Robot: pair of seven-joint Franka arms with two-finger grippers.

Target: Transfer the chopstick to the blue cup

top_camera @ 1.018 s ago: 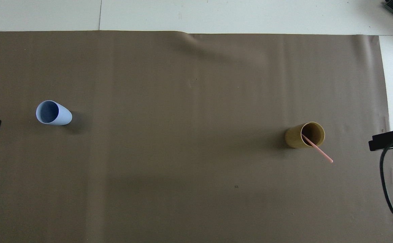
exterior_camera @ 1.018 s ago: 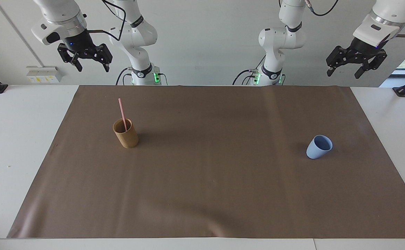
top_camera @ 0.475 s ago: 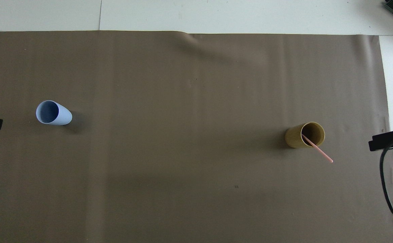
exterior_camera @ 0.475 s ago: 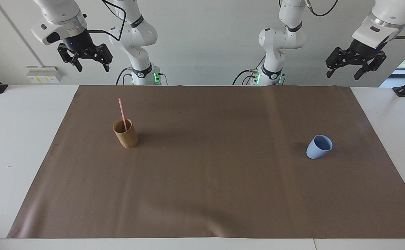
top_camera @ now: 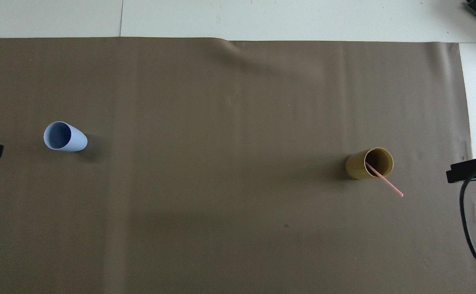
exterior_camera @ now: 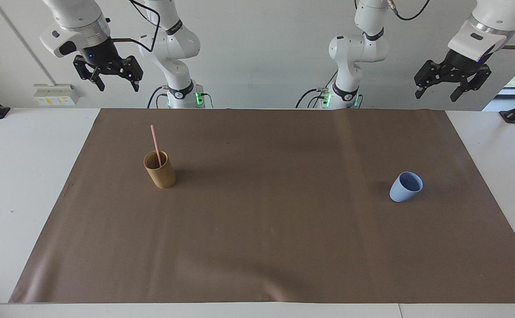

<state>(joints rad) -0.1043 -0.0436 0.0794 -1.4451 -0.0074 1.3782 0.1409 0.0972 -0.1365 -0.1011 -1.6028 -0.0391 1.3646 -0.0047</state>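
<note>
Two Franka arms hang raised at the robots' edge of the table, neither yet reaching for the pale pink chopstick (exterior_camera: 155, 144) that must go into the blue cup (exterior_camera: 405, 187). The chopstick stands in a taller tan wooden-looking cup (exterior_camera: 160, 170) toward the right arm's end of the brown mat (exterior_camera: 266, 229), its lower end inside the cup and its upper part leaning on the rim, tilted toward the robots. That lean appears to be simply how a thin stick settles in a wide cup, and it leaves a good length exposed above the rim for a pinch.

The blue cup sits upright and empty toward the left arm's end of the mat, well apart from the tan cup and about as near to the robots. The right gripper (exterior_camera: 115, 85), jaws spread and holding nothing, hangs high over the table edge nearest the robots, at its own end. It looks the natural one to fetch the stick. The left gripper (exterior_camera: 436, 91), likewise spread and empty, waits high over its own end.

From overhead, only a dark tip of each gripper pokes in at the frame's sides, with a black cable (top_camera: 468, 220) looping down at the right arm's side. How the chopstick's foot rests inside the tan cup is hidden by the cup's wall in the facing view.
</note>
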